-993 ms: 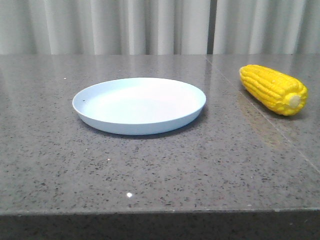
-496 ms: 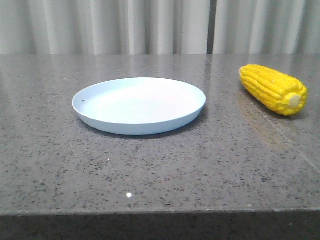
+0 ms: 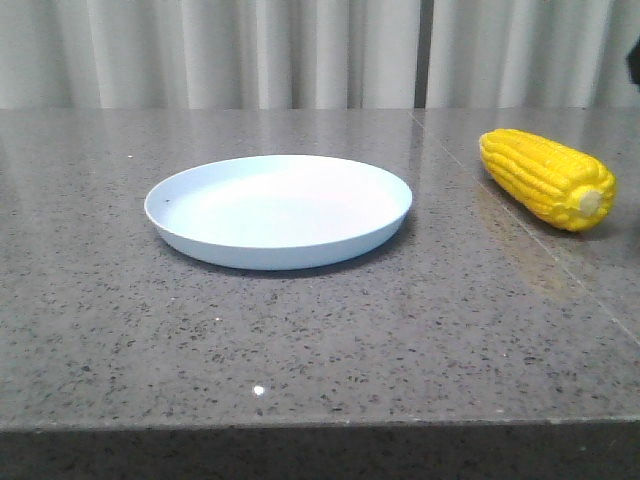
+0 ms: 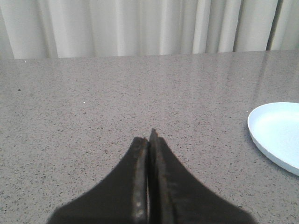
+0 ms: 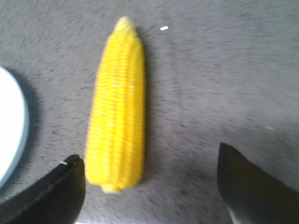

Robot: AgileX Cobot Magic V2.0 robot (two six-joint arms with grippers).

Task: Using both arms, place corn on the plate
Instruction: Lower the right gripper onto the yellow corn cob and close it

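The yellow corn (image 3: 548,178) lies on the table at the right, its pale stub end toward the front. The pale blue-white plate (image 3: 170,225) sits empty at the table's middle, left of the corn. In the right wrist view my right gripper (image 5: 147,156) is open and empty above the table. The corn (image 5: 117,107) lies lengthwise ahead of it, its near end close beside one finger (image 5: 56,191). The plate's edge (image 5: 11,126) shows beside the corn. In the left wrist view my left gripper (image 4: 149,135) is shut and empty over bare table, the plate's rim (image 4: 254,135) off to one side.
The grey speckled stone table (image 3: 300,330) has a seam (image 3: 520,235) running past the corn, and its front edge is near the camera. White curtains (image 3: 300,50) hang behind. A dark sliver (image 3: 635,62) shows at the front view's right edge.
A dark sliver has come in at the front view's upper right edge. The corn and the plate have not moved.
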